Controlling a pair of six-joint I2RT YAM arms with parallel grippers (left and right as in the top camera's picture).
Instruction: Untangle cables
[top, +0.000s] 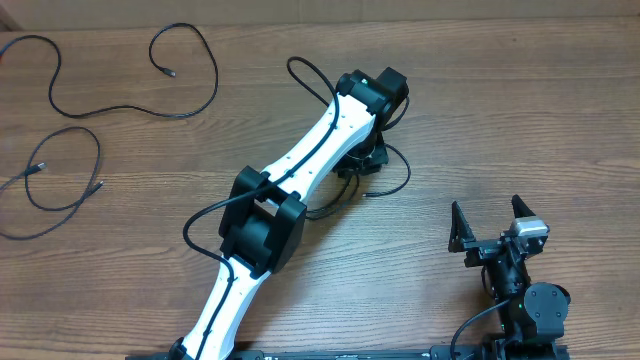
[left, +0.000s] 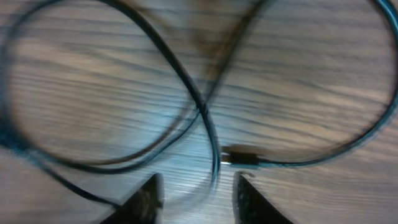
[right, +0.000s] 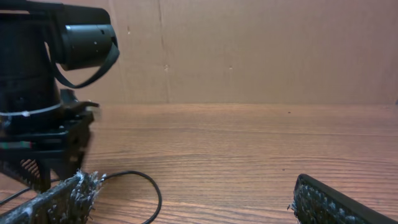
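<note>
**Cables (top: 408, 172) crossed under the left gripper (left: 199, 186)**

The left arm (top: 310, 150) reaches on a long diagonal from the near-left edge out to the middle of the table (top: 520, 120), its wrist turned down over a small tangle. In the left wrist view the two fingers (left: 146, 199) stand apart with a strand of cable between them, and nothing can be seen pinched in the gap, though the picture is blurred. The right gripper (top: 487, 215) sits well above the table at the near-right corner, pointing away from the base, jaws spread wide and empty.

The arm's black wrist housing covers much of the tangle from overhead, so only a few strands show around it. Behind the table stands a cardboard wall (right: 261, 50). The right wrist view shows the left arm's dark wrist at its left edge, with one strand curling on the wood beside it.

Seen close, the cables under the left wrist are thin and black – two strands cross just ahead of the fingers, and a small plug (left: 242, 158) lies flat near the right finger. Well apart, at the far-left of the table, a long cord (top: 216, 72) winds in open curves, and below it a second cord (top: 99, 160) lies in a loose loop – neither touches the tangle.
</note>
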